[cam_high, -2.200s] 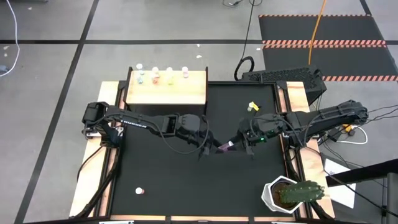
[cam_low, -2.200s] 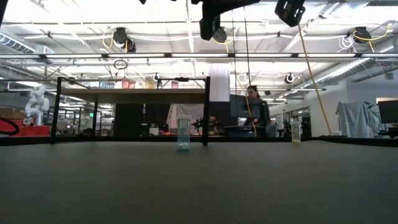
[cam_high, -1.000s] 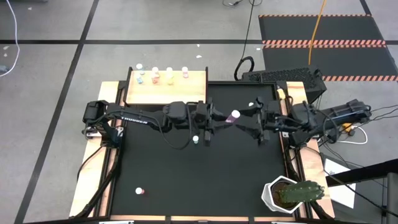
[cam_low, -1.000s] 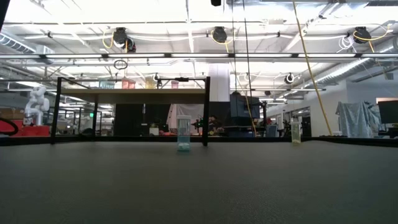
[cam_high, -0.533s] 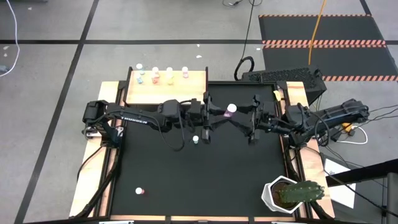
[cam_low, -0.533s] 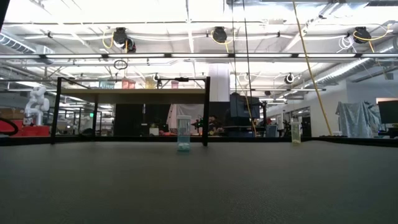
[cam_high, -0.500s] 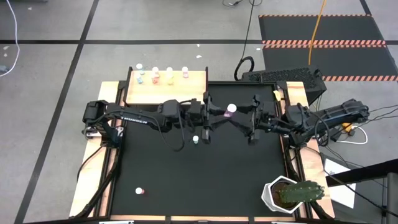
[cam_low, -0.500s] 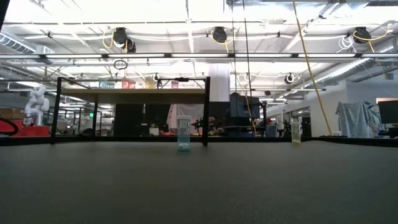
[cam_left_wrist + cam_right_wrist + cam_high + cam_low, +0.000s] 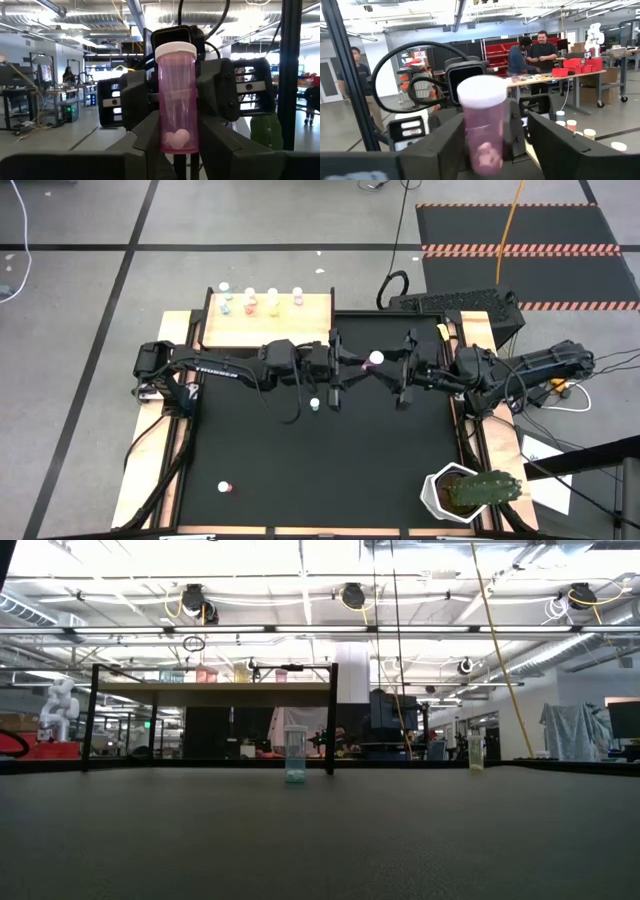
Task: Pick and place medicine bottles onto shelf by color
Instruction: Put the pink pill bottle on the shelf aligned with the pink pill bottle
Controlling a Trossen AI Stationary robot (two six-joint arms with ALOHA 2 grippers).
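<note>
A pink medicine bottle (image 9: 177, 95) with a white cap stands upright in the air over the middle of the table (image 9: 300, 470); in the high view the pink bottle (image 9: 373, 360) shows between the two arms. My left gripper (image 9: 356, 363) is shut on it. My right gripper (image 9: 492, 150) faces it from the table's right, open, one finger on each side of the bottle, apart from it. The pale shelf (image 9: 268, 328) at the far left carries several bottles along its far edge. A blue bottle (image 9: 314, 404) and a red one (image 9: 225, 487) stand on the mat. My left gripper pinches the lower part of the pink bottle's body (image 9: 178, 141) between its two fingers. The fingers come about level from the table's left. The bottle stands upright with its cap up, lifted clear of the table.
A yellow bottle (image 9: 476, 750) stands on the mat at the far right. A white pot with a green cactus (image 9: 468, 492) sits at the near right corner. People stand in the room beyond the table (image 9: 537, 52).
My right gripper has moved toward the table's left, up to the pink bottle, so that its fingers now flank it. My left gripper has kept the bottle in about the same place, held clear of the table.
</note>
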